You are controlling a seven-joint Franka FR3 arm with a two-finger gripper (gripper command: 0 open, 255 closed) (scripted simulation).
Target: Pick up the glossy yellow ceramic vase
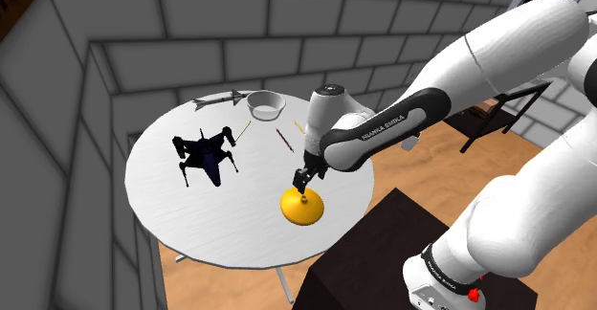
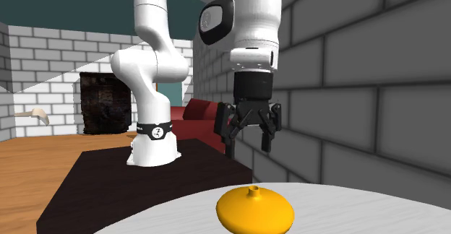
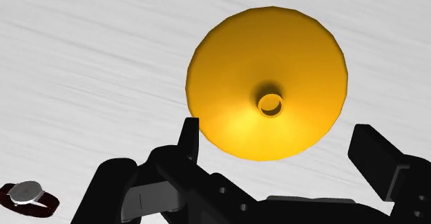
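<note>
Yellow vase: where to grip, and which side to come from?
Likely the narrow neck at the top centre, coming straight down from above. The vase itself is a wide, squat dome, probably too broad for the open gripper; the neck stands upright and should fit inside it.

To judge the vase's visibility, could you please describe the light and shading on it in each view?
Shoulder view: the yellow vase is bright, darker at its lower edge; second exterior view: top bright, underside shaded orange; wrist view: a paler patch beside the neck, no shadow on the table.
</note>
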